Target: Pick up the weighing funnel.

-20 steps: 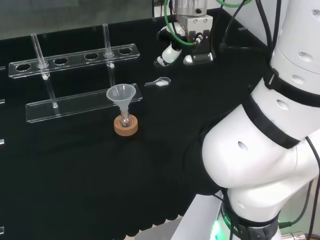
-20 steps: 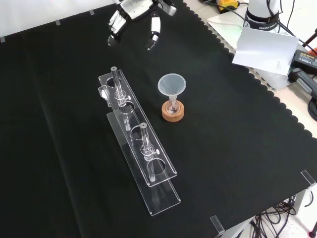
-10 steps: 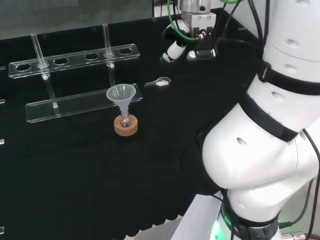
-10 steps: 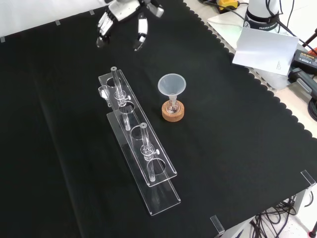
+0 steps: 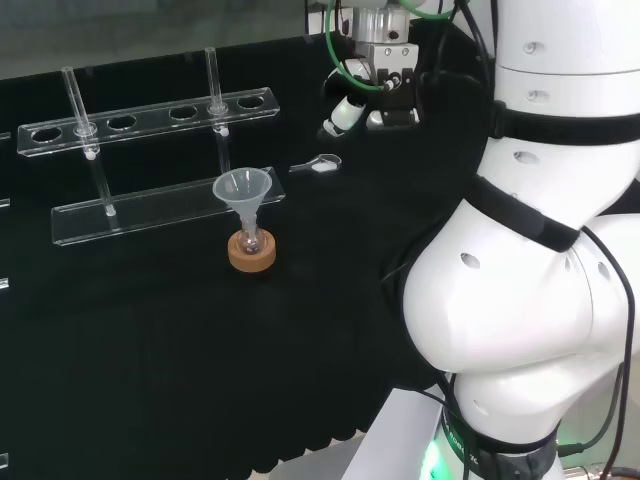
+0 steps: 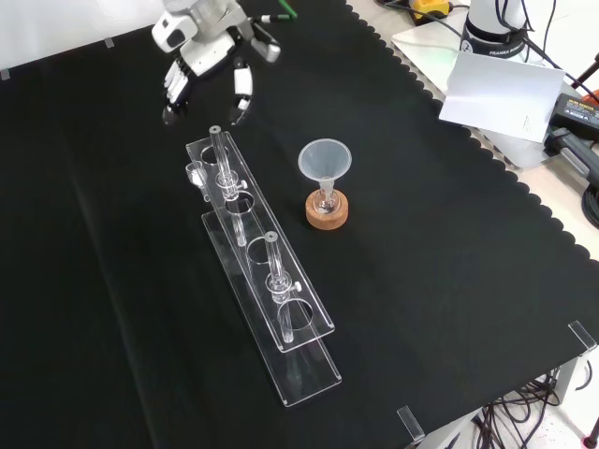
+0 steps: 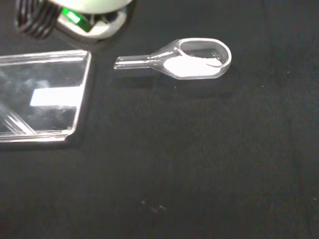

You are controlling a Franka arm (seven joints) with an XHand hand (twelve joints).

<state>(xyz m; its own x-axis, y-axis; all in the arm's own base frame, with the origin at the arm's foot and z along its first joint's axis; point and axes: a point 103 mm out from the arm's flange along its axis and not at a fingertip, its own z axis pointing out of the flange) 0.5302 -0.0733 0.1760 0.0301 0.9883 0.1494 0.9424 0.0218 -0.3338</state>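
The weighing funnel (image 5: 320, 165) is a small clear scoop with a short stem. It lies on the black cloth just off the end of the clear rack (image 5: 150, 205). Close up in the wrist view, the weighing funnel (image 7: 192, 59) holds some white powder. In the head view my hand (image 5: 385, 85) hovers above the cloth, up and to the right of the scoop, apart from it. In the front view the hand (image 6: 201, 61) hangs over the rack's far end with its fingers (image 6: 240, 98) spread and pointing down, holding nothing. The weighing funnel (image 6: 194, 172) lies below them.
The big funnel (image 6: 324, 161) stands in a small flask on a cork ring (image 6: 327, 211), right of the rack (image 6: 281, 318) in the front view. The rack has two upright clear posts (image 5: 213, 75). Its corner (image 7: 45, 94) lies beside the scoop in the wrist view.
In the front view the hand has moved left and lower, from near the top edge to over the rack's far end. The weighing funnel has not moved.
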